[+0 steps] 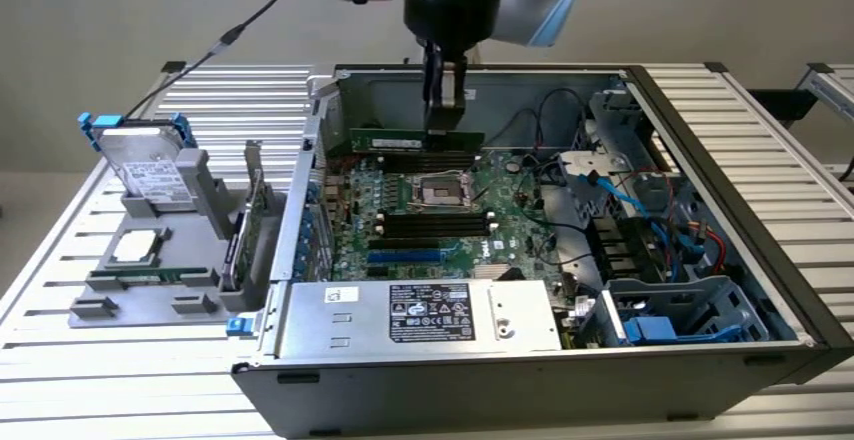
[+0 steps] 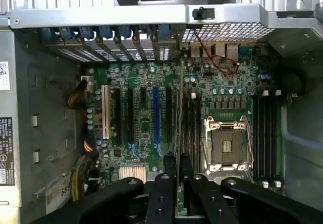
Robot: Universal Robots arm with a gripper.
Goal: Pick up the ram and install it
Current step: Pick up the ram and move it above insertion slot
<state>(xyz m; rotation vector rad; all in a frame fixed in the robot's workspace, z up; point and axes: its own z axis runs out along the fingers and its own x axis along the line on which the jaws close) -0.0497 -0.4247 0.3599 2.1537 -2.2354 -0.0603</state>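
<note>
ram (image 1: 400, 143) sits clamped in the narrowed claw (image 1: 446, 118), held edgewise above the motherboard (image 1: 461, 215).

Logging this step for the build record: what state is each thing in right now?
ram: held on edge by the gripper, above the board, not seated.
gripper: shut on the ram.
computer case: lying flat, side open.
memory slots: empty.
processor socket: uncovered, no cooler.
</note>
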